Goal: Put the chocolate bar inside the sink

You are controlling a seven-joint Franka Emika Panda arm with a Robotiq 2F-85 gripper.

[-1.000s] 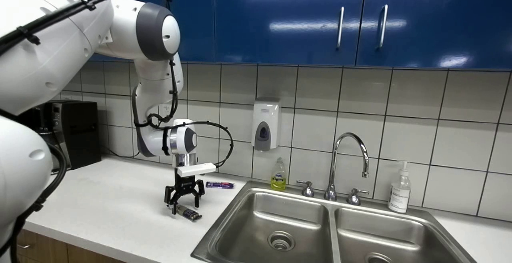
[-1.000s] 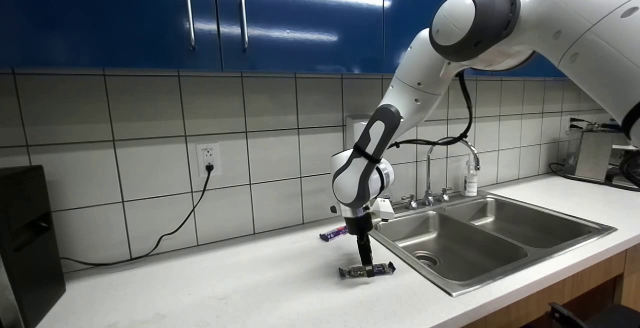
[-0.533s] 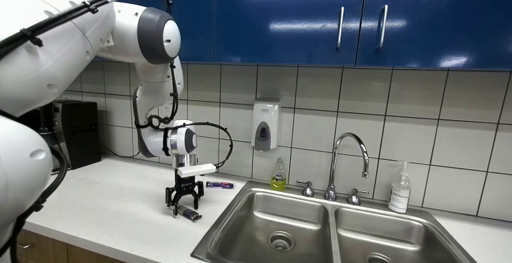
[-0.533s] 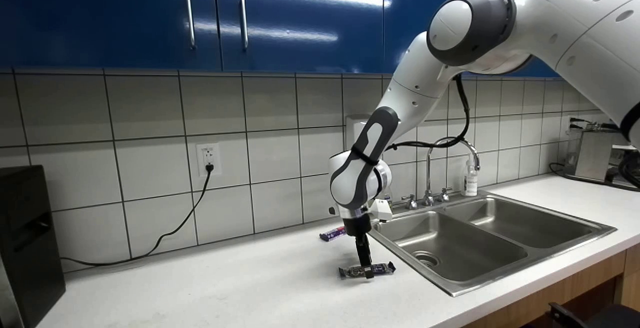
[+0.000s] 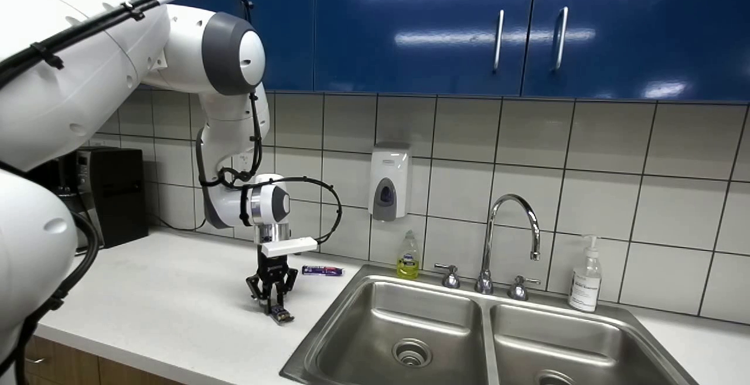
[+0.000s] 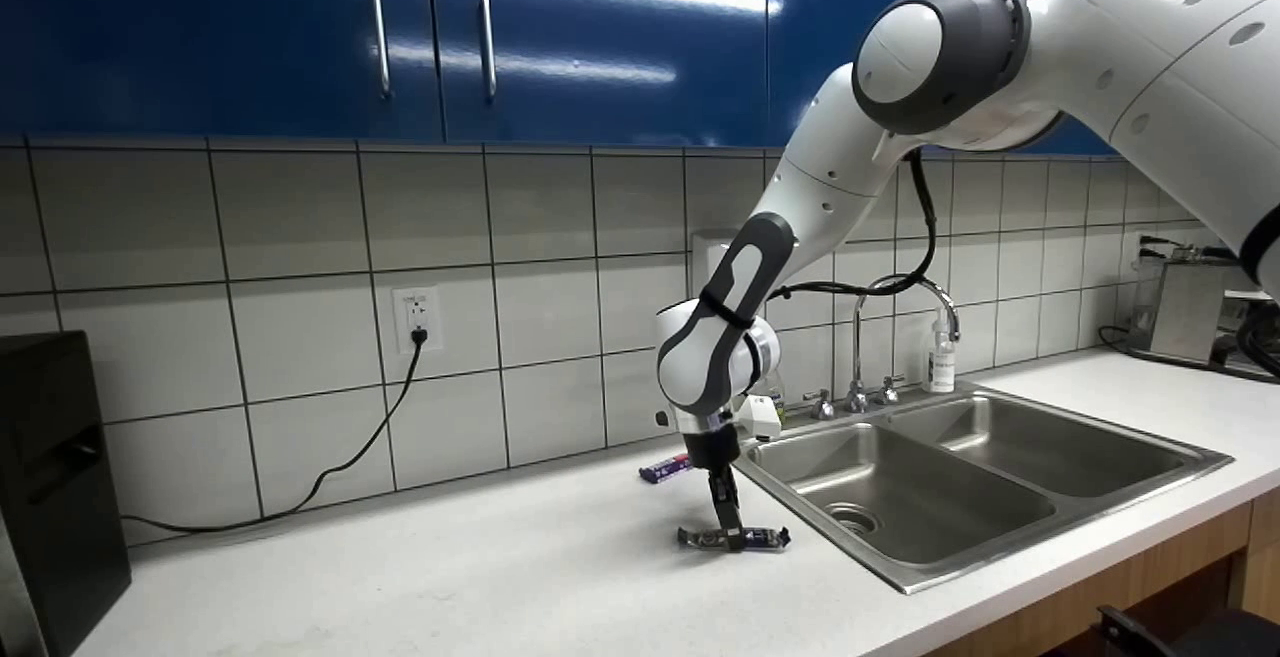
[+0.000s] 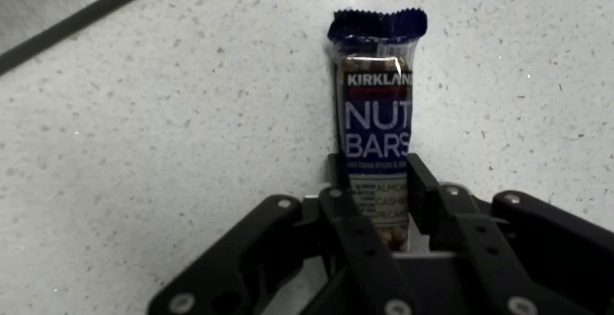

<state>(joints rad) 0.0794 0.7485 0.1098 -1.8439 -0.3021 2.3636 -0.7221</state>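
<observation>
The chocolate bar, a dark wrapped bar with a blue "NUT BARS" label point(image 7: 377, 128), lies lengthwise between my fingers in the wrist view. My gripper point(image 7: 376, 176) is shut on its sides, with a finger pad point(image 7: 422, 190) against the right edge. In the exterior views the gripper point(image 5: 273, 304) points straight down at the counter, and the bar point(image 6: 768, 538) sticks out on both sides of the fingers. Whether it still touches the counter I cannot tell. The double stainless sink point(image 5: 335, 314) lies to the right, its nearer basin point(image 6: 940, 507) holding nothing visible. The bar's rear end is hidden in the wrist view.
A thin purple wrapped item point(image 5: 322, 271) rests on the counter behind the gripper. Along the sink's back edge stand a yellow soap bottle point(image 5: 408, 259), a curved faucet point(image 5: 487, 250) and a pump bottle point(image 5: 586, 285). Blue cabinets point(image 5: 422, 62) hang above.
My fingers were apart on either side of the bar and have come together on it. The bar has shifted only slightly, and the arm is nearly still.
</observation>
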